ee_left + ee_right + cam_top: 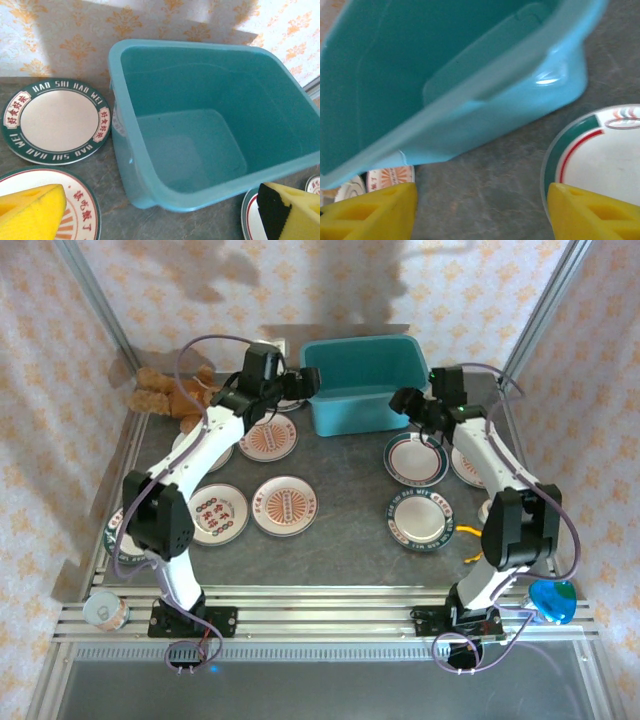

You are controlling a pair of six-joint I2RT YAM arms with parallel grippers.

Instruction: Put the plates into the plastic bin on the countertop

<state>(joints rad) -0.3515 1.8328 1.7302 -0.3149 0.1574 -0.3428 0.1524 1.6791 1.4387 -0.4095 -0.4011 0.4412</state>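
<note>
Plates [284, 505] lie flat and scattered on the dark grey stone-look countertop [345, 480]: orange-patterned ones below and behind the left gripper [300, 385], green-rimmed ones below and behind the right gripper [412, 405]. The teal plastic bin [360, 385] stands upright at the countertop's far edge by the back wall, between the two grippers, its smooth floor in plain view from the left wrist. Left gripper has its jaws spread wide, holding nothing, and hovers at the bin's left wall, with the bin's near corner just ahead between its yellow fingers [30, 212]. A green-lettered plate [55, 120] reading HAO SHI HAO WEI sits just to its left beside the bin wall, and an orange-sunburst plate [75, 210] lies under one finger. Right gripper is likewise spread and empty, near the bin's right corner. A green-and-red-rimmed plate [592, 155] lies partly under one finger, and grey countertop shows between the fingers. Cream wallpaper [330, 280] with orange floral print covers the back and side walls, and aluminium posts [90, 295] rise at the corners. An aluminium rail frame [320, 620] along the near edge carries both arm bases. A brown teddy bear [172, 392] lies at the far-left corner, left of the left gripper. A blue round object [552, 602] sits by the right arm's base and a small round tin [105, 612] on the rail by the left base.
</note>
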